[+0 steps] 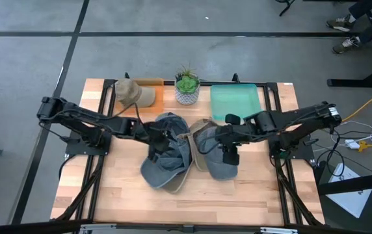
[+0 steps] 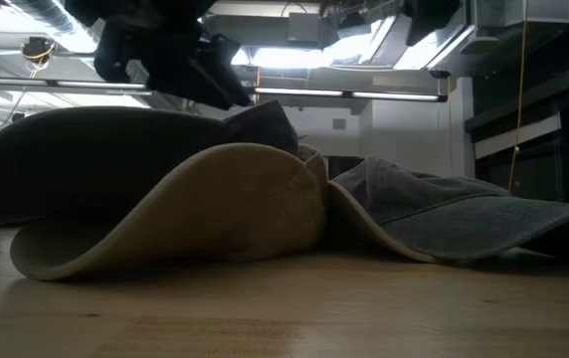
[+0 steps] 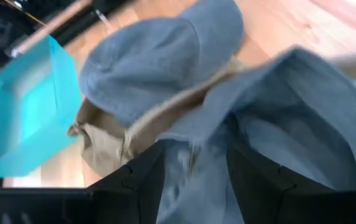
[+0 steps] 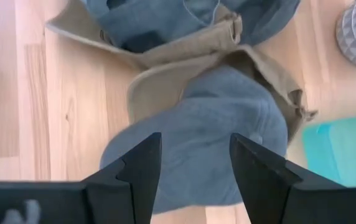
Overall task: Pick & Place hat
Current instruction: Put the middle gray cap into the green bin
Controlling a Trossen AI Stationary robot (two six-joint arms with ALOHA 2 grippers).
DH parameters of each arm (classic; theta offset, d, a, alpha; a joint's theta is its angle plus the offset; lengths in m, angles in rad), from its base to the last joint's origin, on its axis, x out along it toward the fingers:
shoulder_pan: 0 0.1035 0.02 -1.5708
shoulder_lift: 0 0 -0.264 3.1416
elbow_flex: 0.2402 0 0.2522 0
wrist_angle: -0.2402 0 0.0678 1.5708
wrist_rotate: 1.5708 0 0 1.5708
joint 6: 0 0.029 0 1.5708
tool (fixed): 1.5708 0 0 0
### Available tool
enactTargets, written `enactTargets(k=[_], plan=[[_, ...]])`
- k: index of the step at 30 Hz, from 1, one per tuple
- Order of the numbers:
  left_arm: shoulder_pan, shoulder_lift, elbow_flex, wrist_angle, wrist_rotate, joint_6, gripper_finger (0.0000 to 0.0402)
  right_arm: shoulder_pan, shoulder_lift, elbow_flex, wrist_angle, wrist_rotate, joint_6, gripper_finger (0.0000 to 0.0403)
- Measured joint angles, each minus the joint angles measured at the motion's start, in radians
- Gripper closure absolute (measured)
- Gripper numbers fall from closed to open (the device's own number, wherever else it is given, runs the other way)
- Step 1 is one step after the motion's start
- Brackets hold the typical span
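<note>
Blue denim cap (image 1: 166, 159) below parted left gripper (image 3: 193, 165) fingers, not yet held; second blue cap (image 4: 196, 149) under parted right gripper (image 4: 193, 165)

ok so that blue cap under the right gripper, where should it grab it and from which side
Probably the rounded crown of the blue cap, taken from straight above. The crown bulges up, with cloth to pinch, while its brim lies flat against the table. The right gripper hangs open right over it. The tan hat is tucked under one edge, so pinch on the side away from it.
</note>
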Motion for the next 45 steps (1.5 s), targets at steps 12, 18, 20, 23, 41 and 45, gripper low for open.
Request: enactTargets(k=[12, 18, 20, 23, 41, 45], plan=[[-0.073, 0.091, 0.0, 0.028, -0.105, -0.078, 0.024, 0.072, -0.113, -0.173, 0.132, 0.061, 0.144, 0.0214], [-0.067, 0.122, 0.0, 0.146, -0.197, -0.112, 0.0238, 0.074, -0.096, -0.177, 0.155, 0.097, 0.16, 0.0214], [-0.063, 0.134, 0.0, 0.179, -0.202, -0.112, 0.0238, 0.073, -0.096, -0.177, 0.165, 0.117, 0.152, 0.0214], [-0.063, 0.151, 0.0, 0.199, -0.188, -0.125, 0.024, 0.073, -0.095, -0.177, 0.166, 0.144, 0.138, 0.0214], [-0.063, 0.133, 0.0, 0.255, -0.403, -0.531, 0.0385, 0.07, -0.094, -0.177, 0.265, 0.168, 0.127, 0.0214], [-0.071, 0.075, 0.0, 0.26, -0.419, -0.557, 0.038, 0.07, -0.094, -0.177, 0.346, 0.173, 0.1, 0.0214]])
